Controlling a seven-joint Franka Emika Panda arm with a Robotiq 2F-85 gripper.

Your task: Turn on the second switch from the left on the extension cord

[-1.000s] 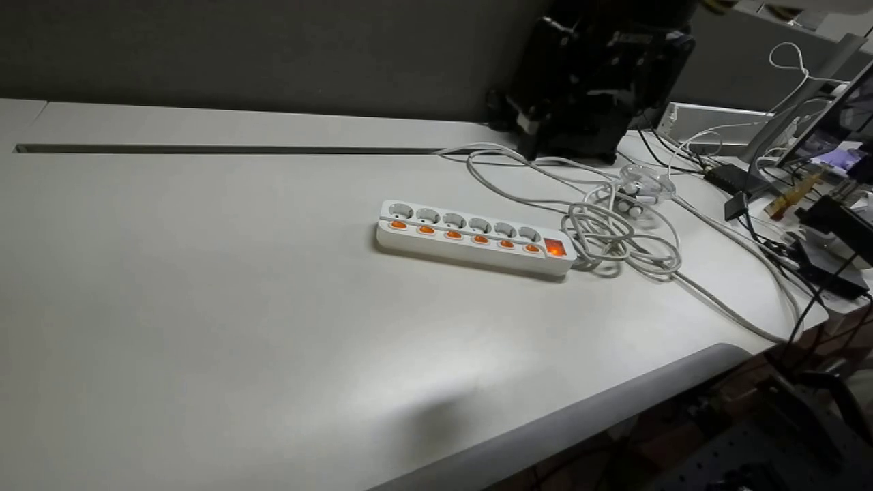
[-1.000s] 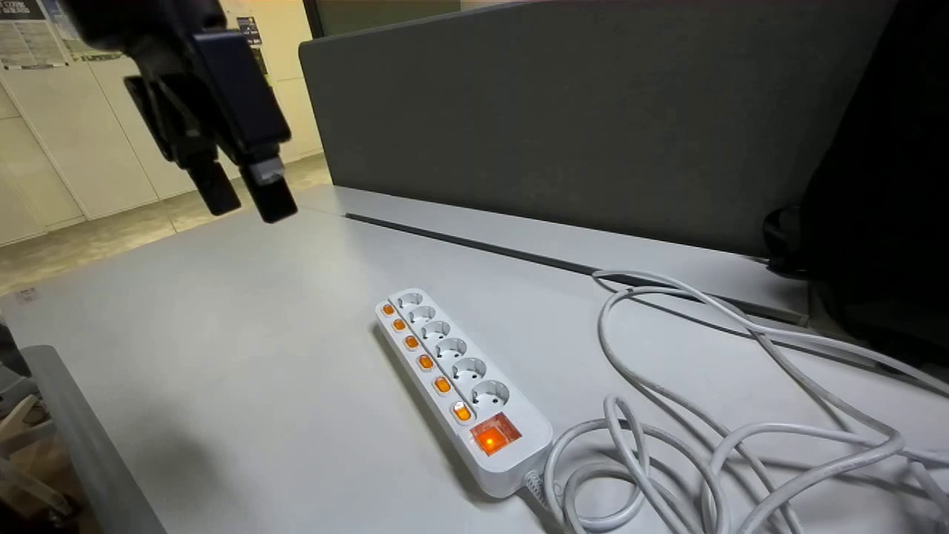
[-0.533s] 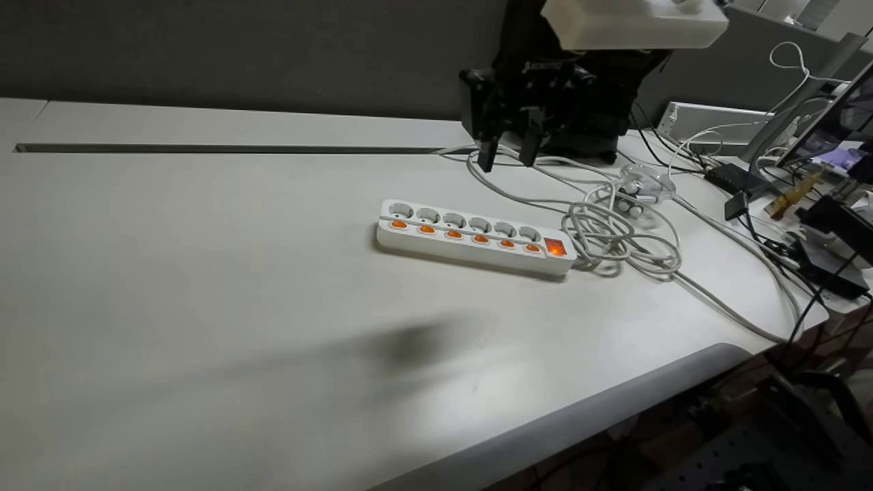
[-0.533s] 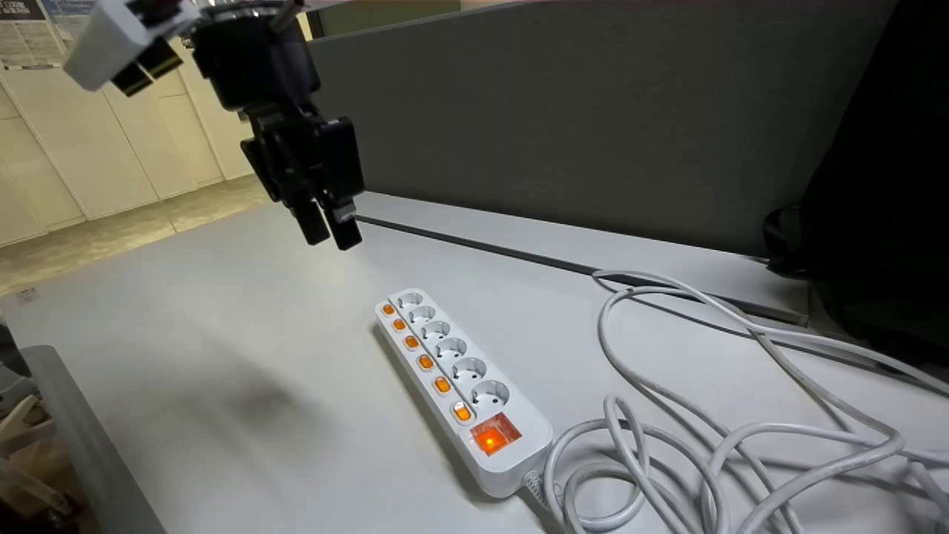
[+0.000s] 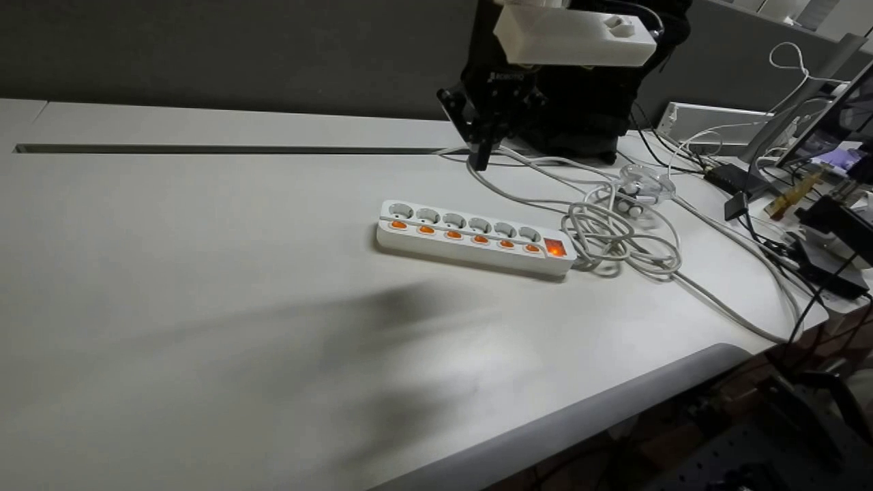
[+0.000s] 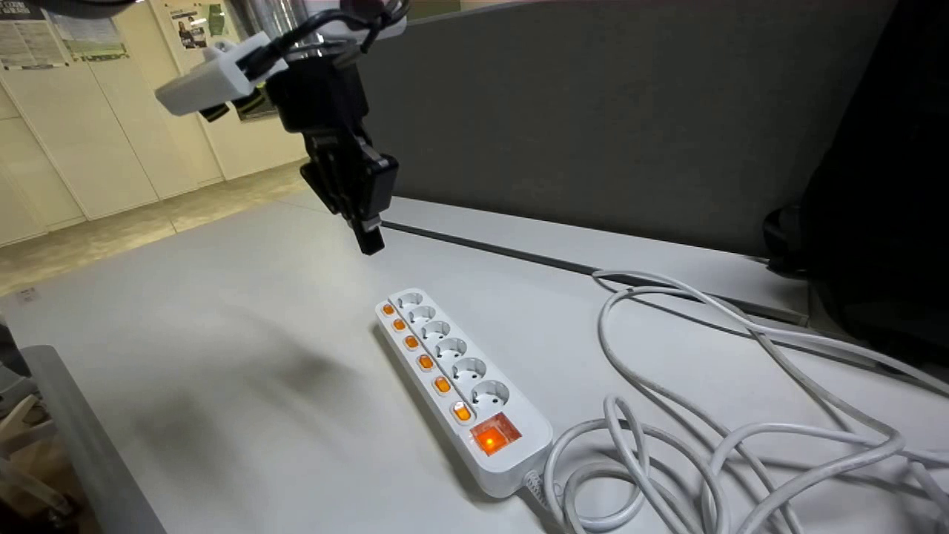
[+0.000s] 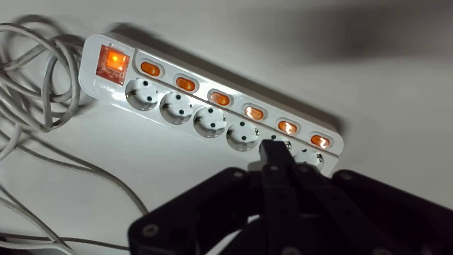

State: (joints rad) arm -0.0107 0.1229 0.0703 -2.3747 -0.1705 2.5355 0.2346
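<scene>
The extension cord (image 5: 464, 254) is a white strip lying on the desk, with a row of round sockets and small orange switches. Its large main switch (image 6: 493, 437) glows orange at the cable end. Seen in an exterior view, the second switch from the left (image 5: 426, 230) is orange without a clear glow; in the wrist view the same switch (image 7: 287, 126) comes second from the right, with a bright reflection. My gripper (image 6: 371, 241) hangs in the air above the desk, apart from the strip, its fingers together and nothing between them. In the wrist view the fingertips (image 7: 277, 150) partly cover a socket.
Grey cable (image 5: 607, 232) lies in loose coils beside the strip's main-switch end. A dark partition (image 6: 593, 126) rises behind the desk, and a black bag (image 6: 875, 185) stands against it. Monitor, adapters and wires crowd the far right in an exterior view.
The arm has come into fuller view and moved lower, towards the strip's far end from the cable. Its fingers have gone from apart to together. The extension cord has not moved.
</scene>
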